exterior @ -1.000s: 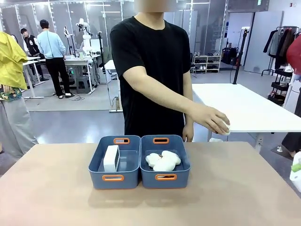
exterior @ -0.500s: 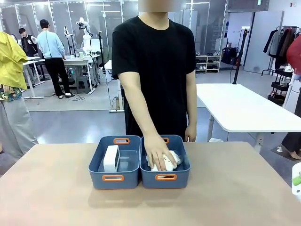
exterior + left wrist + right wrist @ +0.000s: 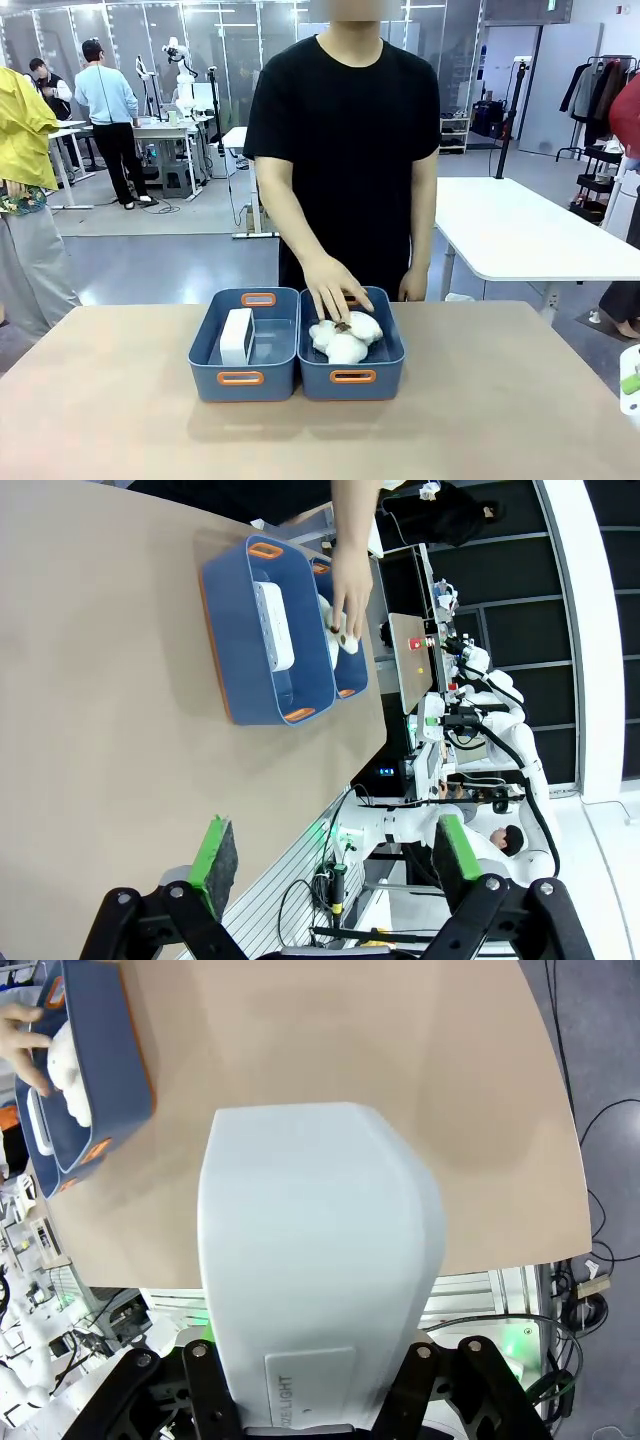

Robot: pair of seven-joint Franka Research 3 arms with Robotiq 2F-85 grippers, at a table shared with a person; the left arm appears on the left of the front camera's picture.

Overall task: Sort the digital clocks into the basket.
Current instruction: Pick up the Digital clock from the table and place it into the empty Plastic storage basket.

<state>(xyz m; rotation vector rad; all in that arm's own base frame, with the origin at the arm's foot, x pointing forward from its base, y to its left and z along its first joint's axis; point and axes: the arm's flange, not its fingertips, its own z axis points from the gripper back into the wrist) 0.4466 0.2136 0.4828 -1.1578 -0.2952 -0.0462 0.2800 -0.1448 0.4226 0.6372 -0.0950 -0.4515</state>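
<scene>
Status: right gripper [image 3: 320, 1345] is clamped on a white rounded plastic digital clock [image 3: 315, 1250], held above the tan tabletop [image 3: 400, 1080], so you have that one in hand. Left gripper [image 3: 335, 855] hovers over bare table, green pads [image 3: 215, 855] wide apart, nothing between them. Mid-table you'll see the blue rectangular plastic basket [image 3: 205, 345] with orange-rimmed handle slots; the second white clock [image 3: 237, 336] stands on edge inside it. Touching it on the robot's right, the twin blue bin [image 3: 395, 352] holds white-and-brown plush lumps [image 3: 350, 345], with the person's hand [image 3: 335, 288] down on them.
</scene>
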